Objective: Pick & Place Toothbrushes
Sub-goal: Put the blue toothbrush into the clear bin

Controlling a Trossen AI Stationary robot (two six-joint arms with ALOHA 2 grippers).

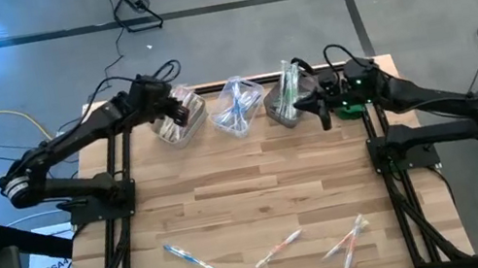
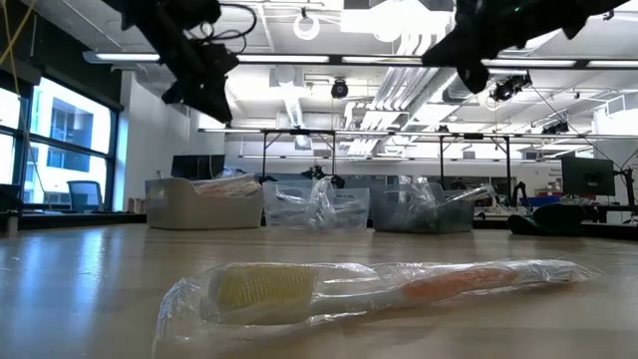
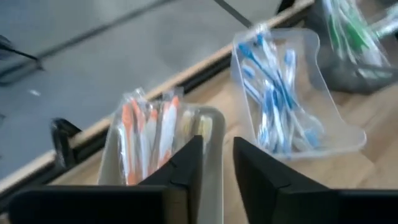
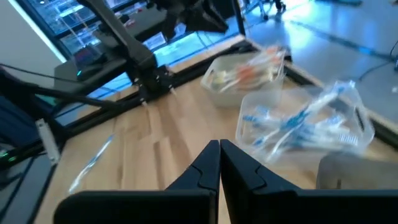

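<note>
Three bins stand in a row at the table's far edge. The left bin (image 1: pixel 180 125) holds orange toothbrushes (image 3: pixel 146 134), the middle bin (image 1: pixel 236 107) blue ones (image 3: pixel 273 93), the right bin (image 1: pixel 283 104) green ones. Wrapped toothbrushes lie flat near the table's near edge: a blue one (image 1: pixel 189 258), an orange one (image 1: pixel 279 248) and a pair (image 1: pixel 346 238). My left gripper (image 3: pixel 217 168) hangs open above the left bin with nothing between its fingers. My right gripper (image 4: pixel 219 163) is shut and empty, raised beside the right bin.
A small green object (image 1: pixel 350 111) lies by the right bin, under my right arm. Bare wood (image 1: pixel 258 185) stretches between the bins and the loose toothbrushes. In the low view one wrapped toothbrush (image 2: pixel 379 289) lies close in front, and both arms hang high above the table.
</note>
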